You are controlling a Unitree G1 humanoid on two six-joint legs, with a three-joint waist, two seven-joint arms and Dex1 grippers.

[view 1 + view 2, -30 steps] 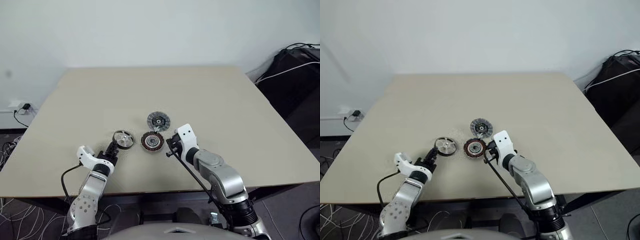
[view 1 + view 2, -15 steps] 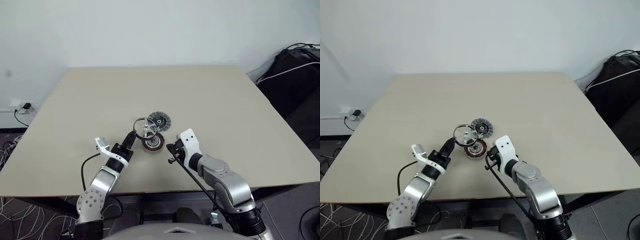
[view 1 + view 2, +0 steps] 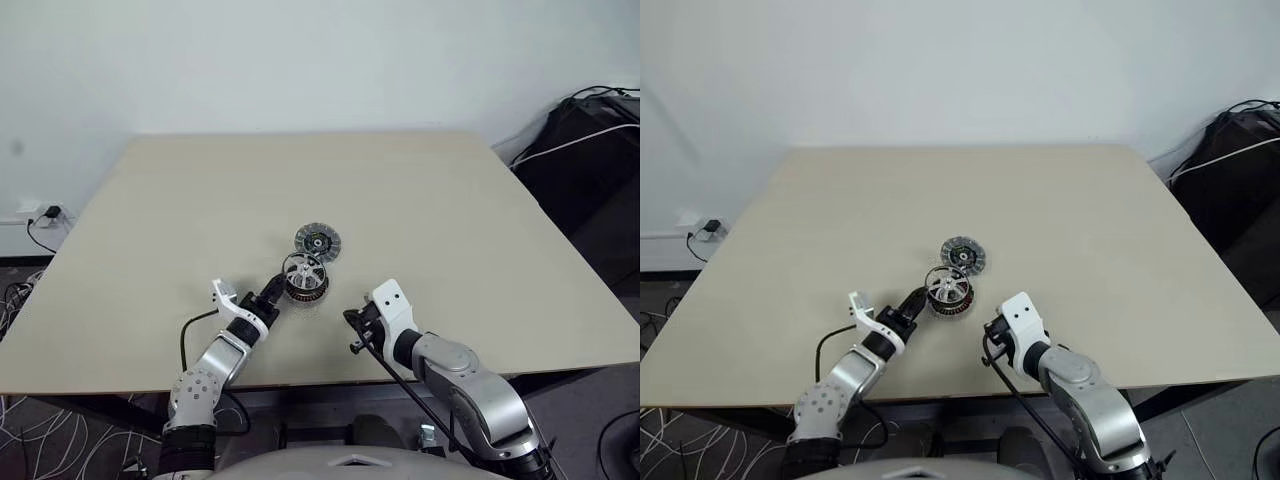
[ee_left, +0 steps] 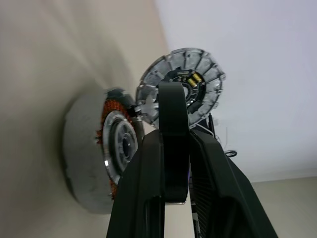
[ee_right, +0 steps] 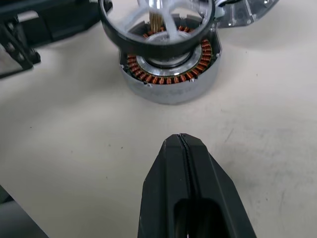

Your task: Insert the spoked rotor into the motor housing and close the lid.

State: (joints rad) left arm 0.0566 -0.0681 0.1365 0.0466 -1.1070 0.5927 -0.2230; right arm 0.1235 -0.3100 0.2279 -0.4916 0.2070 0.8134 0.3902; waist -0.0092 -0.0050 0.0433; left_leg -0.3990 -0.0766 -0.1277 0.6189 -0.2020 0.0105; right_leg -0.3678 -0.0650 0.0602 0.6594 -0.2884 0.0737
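**Right wrist view: rotor poised over housing, lid waiting**

Left pincer (image 3: pixel 278 295) grips the rotor (image 5: pixel 157 20) by its black rim, holding it tilted just above the housing (image 5: pixel 171 74), not yet seated. The lid (image 3: pixel 317 242) lies just behind, toward the bench's (image 3: pixel 480 220) far edge. Insertion and closing remain. The left arm reaches in low from the near edge; the right pincer (image 5: pixel 182 144), shut and empty, hangs nearby.

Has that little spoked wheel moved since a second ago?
Yes. The spoked rotor went rightward from beside the motor housing to just above it, carried by the left tool.
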